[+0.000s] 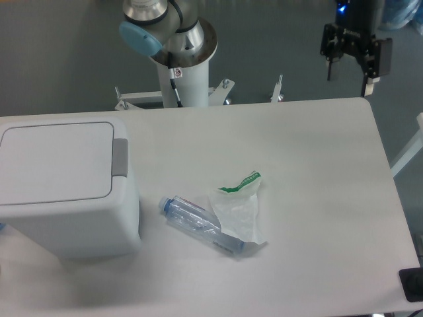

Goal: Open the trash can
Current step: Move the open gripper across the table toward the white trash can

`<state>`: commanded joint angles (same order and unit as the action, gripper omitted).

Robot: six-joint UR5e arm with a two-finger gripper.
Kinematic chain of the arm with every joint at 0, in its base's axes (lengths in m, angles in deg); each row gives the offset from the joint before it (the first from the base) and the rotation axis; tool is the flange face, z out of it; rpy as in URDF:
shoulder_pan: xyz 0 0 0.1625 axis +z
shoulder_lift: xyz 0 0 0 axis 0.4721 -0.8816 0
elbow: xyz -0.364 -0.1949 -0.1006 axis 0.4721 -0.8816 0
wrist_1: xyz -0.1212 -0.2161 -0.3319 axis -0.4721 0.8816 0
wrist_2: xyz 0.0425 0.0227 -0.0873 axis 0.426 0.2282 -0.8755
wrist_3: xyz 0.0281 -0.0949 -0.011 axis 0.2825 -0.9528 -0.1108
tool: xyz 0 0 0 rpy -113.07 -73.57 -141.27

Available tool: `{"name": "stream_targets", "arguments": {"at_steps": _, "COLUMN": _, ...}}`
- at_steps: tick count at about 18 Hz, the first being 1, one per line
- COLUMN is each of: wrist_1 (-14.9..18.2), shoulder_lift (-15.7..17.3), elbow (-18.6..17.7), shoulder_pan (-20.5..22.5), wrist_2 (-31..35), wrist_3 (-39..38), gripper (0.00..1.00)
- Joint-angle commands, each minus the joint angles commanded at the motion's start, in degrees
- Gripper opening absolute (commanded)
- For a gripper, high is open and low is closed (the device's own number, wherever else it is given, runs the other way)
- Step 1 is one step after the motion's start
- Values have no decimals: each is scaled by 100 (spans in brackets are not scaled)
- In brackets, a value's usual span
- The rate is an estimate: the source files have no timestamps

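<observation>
The trash can (pixel 66 188) is a large boxy white bin at the left of the table. Its flat lid (pixel 56 160) lies shut, with a grey push tab (pixel 120 157) on its right edge. My gripper (pixel 348 78) hangs at the top right, above the table's far right corner and far from the can. Its two dark fingers (pixel 329 66) stand apart with nothing between them, so it is open.
A clear plastic bottle (pixel 198 224) lies on its side near the table's middle, with a crumpled clear bag with green trim (pixel 239 208) partly over it. The arm's white base post (pixel 183 72) stands at the table's far edge. A dark object (pixel 413 284) sits at the lower right corner.
</observation>
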<state>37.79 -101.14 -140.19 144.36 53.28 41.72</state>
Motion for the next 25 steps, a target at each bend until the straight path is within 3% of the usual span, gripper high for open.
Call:
{"name": "stream_targets", "arguments": {"at_steps": 5, "wrist_1": 17, "shoulder_lift": 114, "elbow": -62, "shoulder_pan": -17, "wrist_2": -9, "wrist_3": -201, "gripper": 100}}
{"name": "stream_targets", "arguments": {"at_steps": 14, "wrist_1": 26, "shoulder_lift": 255, "elbow": -71, "shoulder_pan": -781, "wrist_2": 0, "wrist_3": -2362, "gripper": 100}}
{"name": "stream_targets", "arguments": {"at_steps": 20, "wrist_1": -44, "shoulder_lift": 378, "elbow": -97, "shoulder_pan": -1642, "wrist_2": -18, "wrist_3": -4698, "gripper": 100}}
{"name": "stream_targets", "arguments": {"at_steps": 25, "wrist_1": -342, "shoulder_lift": 361, "elbow": -97, "shoulder_pan": -2249, "wrist_2": 0, "wrist_3": -6518, "gripper": 100}}
